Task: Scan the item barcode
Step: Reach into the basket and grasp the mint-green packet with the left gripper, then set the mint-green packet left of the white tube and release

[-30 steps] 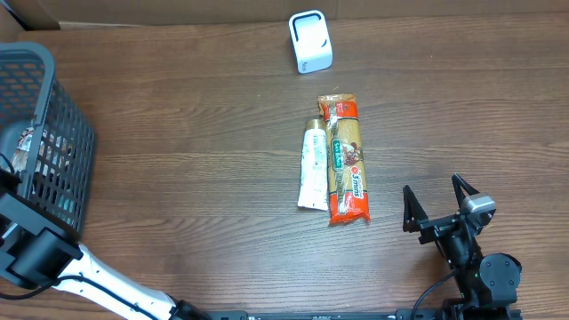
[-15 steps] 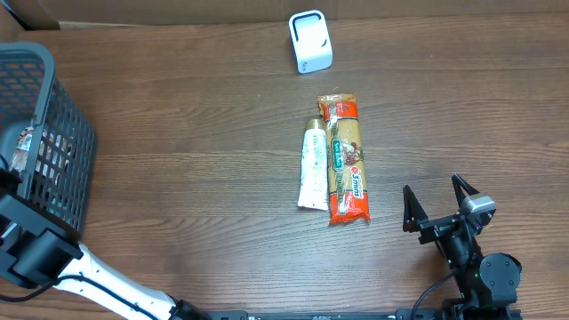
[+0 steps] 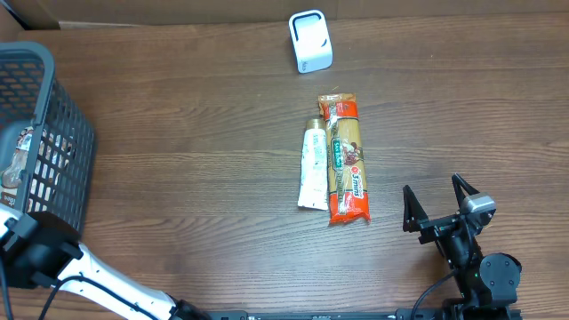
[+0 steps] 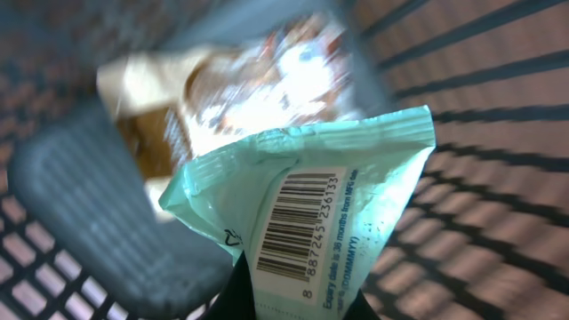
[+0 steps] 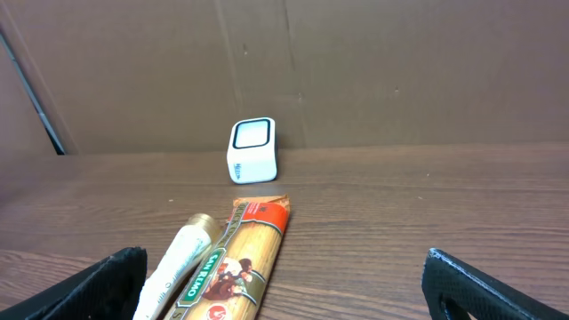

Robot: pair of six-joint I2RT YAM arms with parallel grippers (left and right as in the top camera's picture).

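Note:
My left gripper point(image 4: 298, 300) is shut on the lower end of a mint-green packet point(image 4: 356, 160), above the dark plastic basket point(image 4: 498, 107). The packet's barcode point(image 4: 298, 227) faces the left wrist camera. A blurred brown and white packet point(image 4: 258, 80) lies in the basket. The white scanner point(image 3: 310, 41) stands at the back of the table and also shows in the right wrist view point(image 5: 252, 149). My right gripper point(image 3: 437, 206) is open near the front right, with nothing between its fingers point(image 5: 480, 284).
An orange pasta packet point(image 3: 345, 160) and a white tube point(image 3: 312, 167) lie side by side mid-table, just ahead of the right gripper. The basket point(image 3: 53, 133) fills the left edge. A cardboard wall point(image 5: 356, 62) runs along the back.
The left jaws have closed on the mint-green packet. In the overhead view the left arm has shifted a little toward the front edge. The right arm has not moved.

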